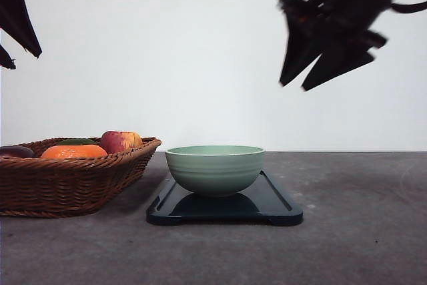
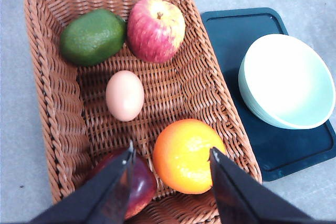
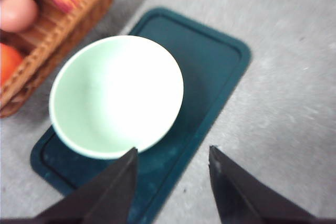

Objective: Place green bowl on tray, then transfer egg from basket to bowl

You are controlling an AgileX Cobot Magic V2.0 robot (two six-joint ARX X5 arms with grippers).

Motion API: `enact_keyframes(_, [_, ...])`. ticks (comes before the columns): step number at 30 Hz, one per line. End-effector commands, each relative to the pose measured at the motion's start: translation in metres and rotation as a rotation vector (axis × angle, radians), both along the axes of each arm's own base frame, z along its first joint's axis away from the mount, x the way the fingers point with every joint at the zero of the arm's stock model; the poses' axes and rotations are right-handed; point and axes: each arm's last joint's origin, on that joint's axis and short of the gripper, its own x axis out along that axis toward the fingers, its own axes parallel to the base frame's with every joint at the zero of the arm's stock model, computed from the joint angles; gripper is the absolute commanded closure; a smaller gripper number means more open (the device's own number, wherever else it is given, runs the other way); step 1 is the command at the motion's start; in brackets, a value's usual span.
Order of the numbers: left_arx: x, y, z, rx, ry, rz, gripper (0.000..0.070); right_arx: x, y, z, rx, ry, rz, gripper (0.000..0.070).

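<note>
Both tools spread wide, empty: left tool above basket, right tool above tray.

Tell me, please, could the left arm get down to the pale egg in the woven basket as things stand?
Probably yes: the open left claw hangs above the brown woven wicker basket, and the pale egg lies uncovered, apart from the surrounding fruit.

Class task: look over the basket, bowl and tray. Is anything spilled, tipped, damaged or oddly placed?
Nothing stands out. The green bowl sits upright on the tray, empty, and the egg lies whole in the basket.
</note>
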Motion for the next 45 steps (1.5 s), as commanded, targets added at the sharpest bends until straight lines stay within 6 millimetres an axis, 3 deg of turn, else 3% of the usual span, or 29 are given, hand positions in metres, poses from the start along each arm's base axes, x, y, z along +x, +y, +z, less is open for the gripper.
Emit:
enact_keyframes(1, [0.003,-0.001,0.007,-0.007,-0.021,-0.004,0.0426,-0.009,-0.006,-0.004,-0.006,-0.014,0.004,0.0435])
enact_keyframes(14, [0.002,-0.005,0.007,-0.051,0.002,0.025,0.0426,-0.073,-0.055,-0.033,0.018,-0.073,-0.098,0.0434])
enact_keyframes(24, [0.012,-0.013,0.011,-0.068,0.034,0.091,0.0424,-0.079,-0.058,-0.032,0.015,-0.116,-0.128,0.0434])
enact_keyframes(32, [0.045,-0.039,0.002,0.096,0.122,0.077,0.0411,-0.079,-0.058,-0.032,0.015,-0.119,-0.128,0.0434])
enact_keyframes(36, [0.067,-0.052,-0.007,0.196,0.176,0.062,0.0329,-0.079,-0.058,-0.032,0.016,-0.12,-0.128,0.0434])
enact_keyframes(45, [0.107,-0.067,-0.041,0.352,0.208,0.049,0.033,-0.078,-0.058,-0.031,0.021,-0.132,-0.128,0.0434])
